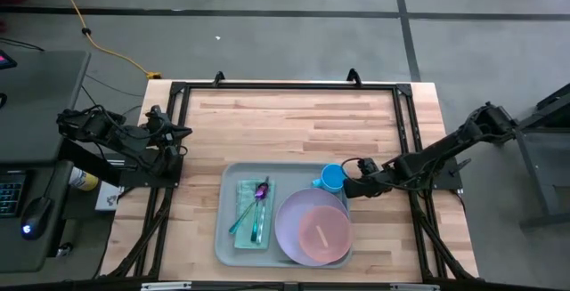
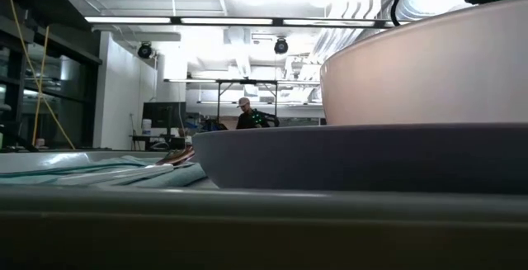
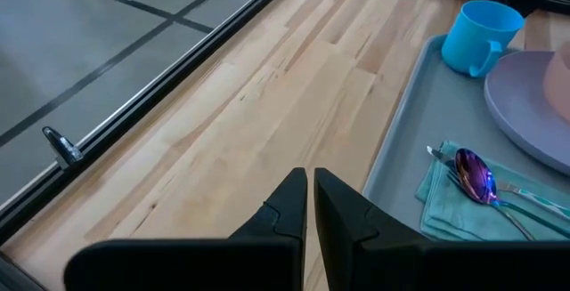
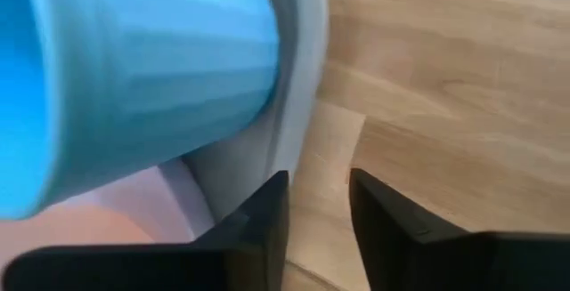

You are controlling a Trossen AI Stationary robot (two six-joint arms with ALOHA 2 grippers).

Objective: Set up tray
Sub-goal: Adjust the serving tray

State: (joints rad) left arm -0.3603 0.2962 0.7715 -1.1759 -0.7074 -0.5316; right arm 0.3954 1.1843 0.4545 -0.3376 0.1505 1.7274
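No legible writing — blue cup (image 1: 332,179) unmarked, upright on tray (image 1: 226,238).

Bare tabletop (image 1: 294,122) behind the tray (image 1: 227,238); blue cup (image 1: 332,178) at its far-right corner.

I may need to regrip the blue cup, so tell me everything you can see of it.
The blue cup is a bright blue, plastic-looking mug with faintly faceted sides and a side handle. It stands upright, mouth up, in the tray's far right corner, beside the lavender plate. The right gripper sits just off its right side, fingers slightly apart and not holding it.
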